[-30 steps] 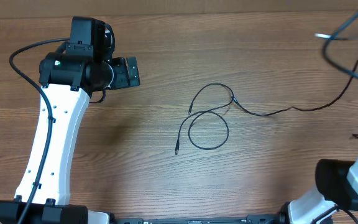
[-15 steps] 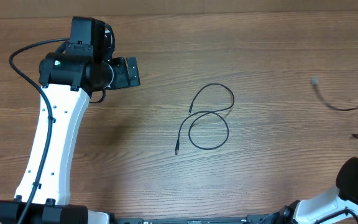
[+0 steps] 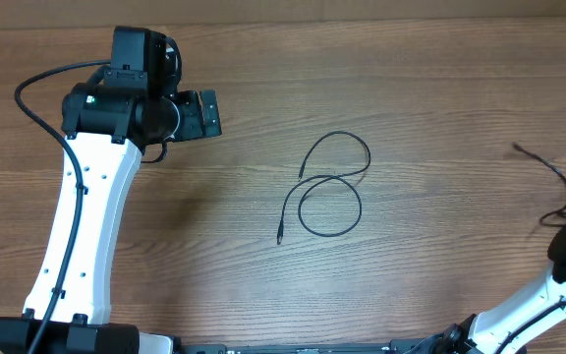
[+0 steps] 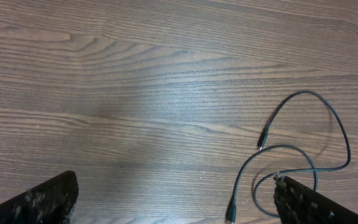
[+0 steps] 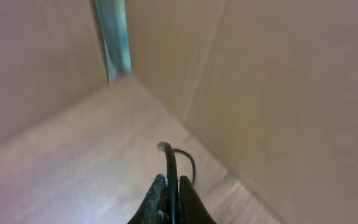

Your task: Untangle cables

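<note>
Lying flat near the middle of the brown wooden table in two loose loops, both small plug ends free: one thin black cable. Standing to the left of it and well apart, jaws released and wide: the left gripper. Clenched at the right edge of the table on a second thin black cable, with this cord running out in a curve from between the closed fingers: the right gripper.

Cable 1: thin, black, flat near table centre; one closed loop under an open arc, both small plug ends free. Cable 2: thin, black, separate, curving at right edge.
</note>
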`<state>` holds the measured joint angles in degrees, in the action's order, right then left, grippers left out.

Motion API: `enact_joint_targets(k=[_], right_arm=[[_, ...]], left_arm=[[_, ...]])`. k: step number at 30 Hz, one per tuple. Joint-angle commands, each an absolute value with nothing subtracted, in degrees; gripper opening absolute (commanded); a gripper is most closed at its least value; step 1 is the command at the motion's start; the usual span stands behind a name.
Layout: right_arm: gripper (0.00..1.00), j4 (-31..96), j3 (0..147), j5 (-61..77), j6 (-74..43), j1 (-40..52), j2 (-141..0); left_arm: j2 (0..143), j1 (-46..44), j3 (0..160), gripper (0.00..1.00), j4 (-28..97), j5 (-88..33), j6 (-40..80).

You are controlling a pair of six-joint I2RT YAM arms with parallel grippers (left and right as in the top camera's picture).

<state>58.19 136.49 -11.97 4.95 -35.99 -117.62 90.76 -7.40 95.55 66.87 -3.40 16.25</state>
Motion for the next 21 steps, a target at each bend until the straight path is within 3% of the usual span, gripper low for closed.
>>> enact_joint_targets(k=[1,7,11,13,15,16,21], right_arm=[[0.04,57.47,131.37,-11.92,2.59,-37.08,-117.8],[0.04,55.72,120.64,-11.88,-8.43,-40.38,-118.02],[0.18,56.14,116.05,-11.79,-12.21,-42.33,-118.02],[0.32,56.75,115.18,-10.66,-12.45,-42.81,-118.02],[0.84,57.91,114.91,-7.05,-12.43,-43.11,-118.02],[0.99,58.43,114.91,-5.52,-12.43,-43.11,-118.02],[1.0,62.24,114.91,2.7,-11.94,-43.09,-117.99]], left_arm=[[91.05,-7.11,95.39,1.0,66.85,-3.62,15.2],[91.05,-7.11,95.39,1.0,66.85,-3.62,15.2],[91.05,-7.11,95.39,1.0,66.85,-3.62,15.2],[91.05,-7.11,95.39,1.0,66.85,-3.62,15.2],[91.05,-7.11,95.39,1.0,66.85,-3.62,15.2],[91.05,-7.11,95.39,1.0,66.85,-3.62,15.2],[91.05,-7.11,95.39,1.0,66.85,-3.62,15.2]])
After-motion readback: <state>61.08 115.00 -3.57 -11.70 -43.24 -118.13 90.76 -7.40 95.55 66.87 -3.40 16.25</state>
